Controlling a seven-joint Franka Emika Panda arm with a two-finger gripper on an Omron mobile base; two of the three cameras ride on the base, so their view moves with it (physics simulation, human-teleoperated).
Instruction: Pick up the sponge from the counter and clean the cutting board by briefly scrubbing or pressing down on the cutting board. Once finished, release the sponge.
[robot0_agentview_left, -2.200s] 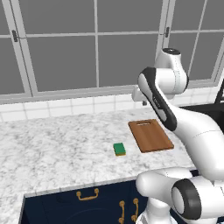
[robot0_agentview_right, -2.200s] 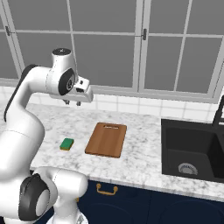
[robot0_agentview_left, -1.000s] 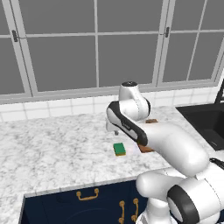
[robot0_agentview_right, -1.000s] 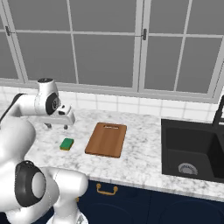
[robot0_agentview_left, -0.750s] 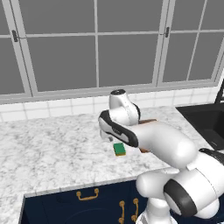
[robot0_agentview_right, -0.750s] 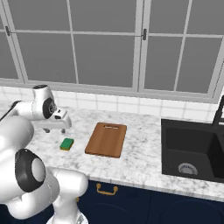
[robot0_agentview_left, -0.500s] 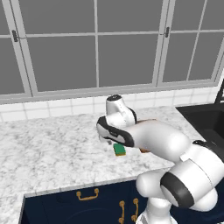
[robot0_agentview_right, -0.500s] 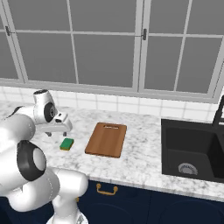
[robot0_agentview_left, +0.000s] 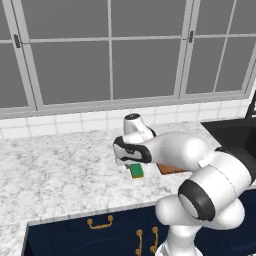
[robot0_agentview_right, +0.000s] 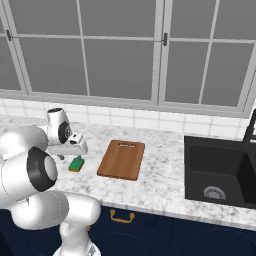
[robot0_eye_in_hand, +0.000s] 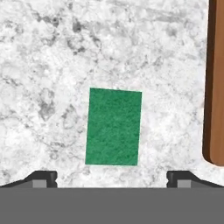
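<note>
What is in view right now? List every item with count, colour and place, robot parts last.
sponge: one, green top over yellow, flat on the counter beside the board, under the hand.
cutting board: one, brown wood, on the counter between sponge and sink.
counter: one, white-grey marble, over navy cabinets.
sink: one, black, set in the counter.
windows: grey panes, behind the counter.
gripper: one, dark tips, open, above the sponge, nothing held.
</note>
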